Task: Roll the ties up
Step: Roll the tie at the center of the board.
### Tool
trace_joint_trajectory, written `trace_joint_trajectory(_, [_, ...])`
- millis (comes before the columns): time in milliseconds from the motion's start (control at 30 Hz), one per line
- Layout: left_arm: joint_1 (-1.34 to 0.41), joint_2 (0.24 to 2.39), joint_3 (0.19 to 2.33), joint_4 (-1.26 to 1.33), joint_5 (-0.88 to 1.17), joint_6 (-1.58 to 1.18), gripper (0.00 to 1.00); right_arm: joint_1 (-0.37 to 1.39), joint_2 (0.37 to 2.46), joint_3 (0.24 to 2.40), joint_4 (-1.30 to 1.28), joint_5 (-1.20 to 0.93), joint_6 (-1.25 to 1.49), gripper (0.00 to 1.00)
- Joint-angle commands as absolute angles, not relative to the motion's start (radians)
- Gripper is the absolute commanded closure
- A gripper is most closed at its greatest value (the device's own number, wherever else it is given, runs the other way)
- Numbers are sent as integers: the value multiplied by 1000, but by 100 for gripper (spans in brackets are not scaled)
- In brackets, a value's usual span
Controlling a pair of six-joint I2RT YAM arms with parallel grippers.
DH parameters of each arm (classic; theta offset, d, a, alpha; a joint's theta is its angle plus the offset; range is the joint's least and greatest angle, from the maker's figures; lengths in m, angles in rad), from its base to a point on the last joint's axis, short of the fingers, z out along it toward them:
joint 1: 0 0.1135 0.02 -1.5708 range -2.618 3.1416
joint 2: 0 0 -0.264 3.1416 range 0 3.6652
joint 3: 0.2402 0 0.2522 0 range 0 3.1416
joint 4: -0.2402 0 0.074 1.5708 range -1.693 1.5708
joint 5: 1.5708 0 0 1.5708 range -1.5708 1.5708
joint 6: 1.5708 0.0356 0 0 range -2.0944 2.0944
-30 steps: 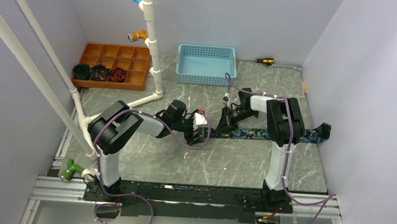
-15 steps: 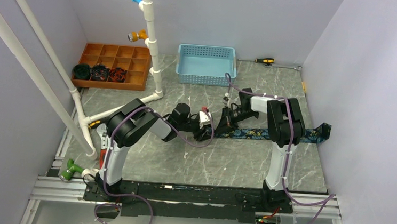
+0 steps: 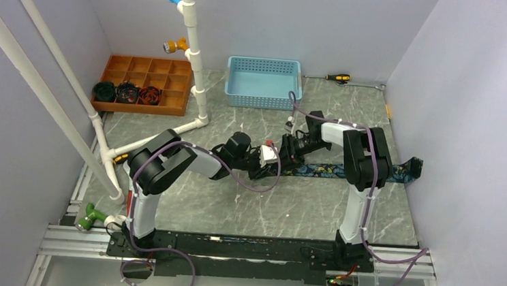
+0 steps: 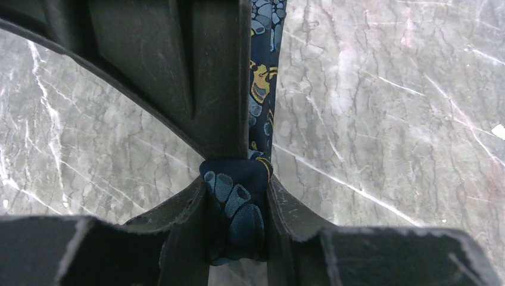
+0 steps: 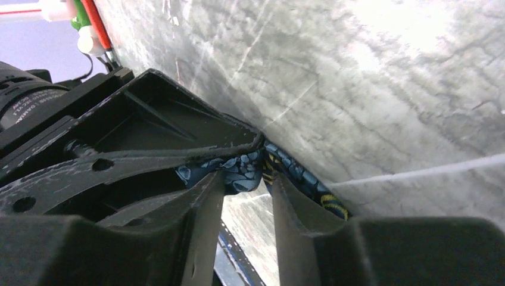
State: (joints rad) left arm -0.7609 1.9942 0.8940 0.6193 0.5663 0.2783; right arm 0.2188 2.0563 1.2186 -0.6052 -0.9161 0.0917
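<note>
Tie (image 3: 334,170) lies stretched on the table (image 3: 232,203), from its centre to the right edge. Left gripper (image 4: 237,202) pinches the small rolled end; whether the right gripper (image 5: 243,182) grips the fabric I cannot tell. Better to roll slowly, with the strip taut and the edges aligned.

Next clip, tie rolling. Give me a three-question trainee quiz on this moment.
1. True or false: the left arm's jaws are shut on a bunched end of the tie.
2. The rest of the tie lies: A) in the blue basket; B) flat on the table, running towards the right wall; C) draped over the white pipe.
3. How many dark round items sit in the front row of the wooden tray?
Key: 1 true; 2 B; 3 three.
</note>
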Motion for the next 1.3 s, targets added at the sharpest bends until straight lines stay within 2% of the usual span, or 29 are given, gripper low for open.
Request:
trace_joint_trajectory(0, [-762, 2011, 883, 237, 471, 352, 74, 212, 1964, 1220, -653, -868, 16, 57])
trace_joint_trajectory(433, [-761, 2026, 936, 135, 479, 373, 73, 232, 1930, 1204, -609, -1013, 85, 53])
trace_joint_trajectory(567, [-761, 2031, 943, 124, 484, 381, 72, 233, 1914, 1211, -618, -1048, 83, 45])
trace_joint_trajectory(633, [-761, 2034, 943, 124, 492, 387, 71, 231, 1913, 1198, -589, -1041, 113, 44])
trace_joint_trajectory(700, [-761, 2035, 946, 120, 495, 386, 71, 243, 1945, 1211, -597, -1007, 118, 49])
trace_joint_trajectory(800, [-761, 2033, 947, 117, 492, 389, 71, 249, 1985, 1229, -609, -934, 114, 62])
trace_joint_trajectory(933, [-761, 2027, 944, 110, 498, 399, 70, 244, 2025, 1245, -641, -828, 86, 90])
trace_joint_trajectory(1000, [-760, 2024, 940, 114, 502, 405, 68, 234, 2037, 1245, -647, -793, 78, 100])
trace_joint_trajectory(1033, [-759, 2024, 939, 117, 505, 407, 66, 230, 2044, 1245, -652, -777, 73, 100])
trace_joint_trajectory(1167, [-742, 2036, 957, 145, 546, 382, 37, 211, 2077, 1233, -645, -725, 69, 100])
trace_joint_trajectory(1267, [-730, 2026, 953, 215, 584, 374, 26, 190, 2116, 1236, -649, -699, 61, 100])
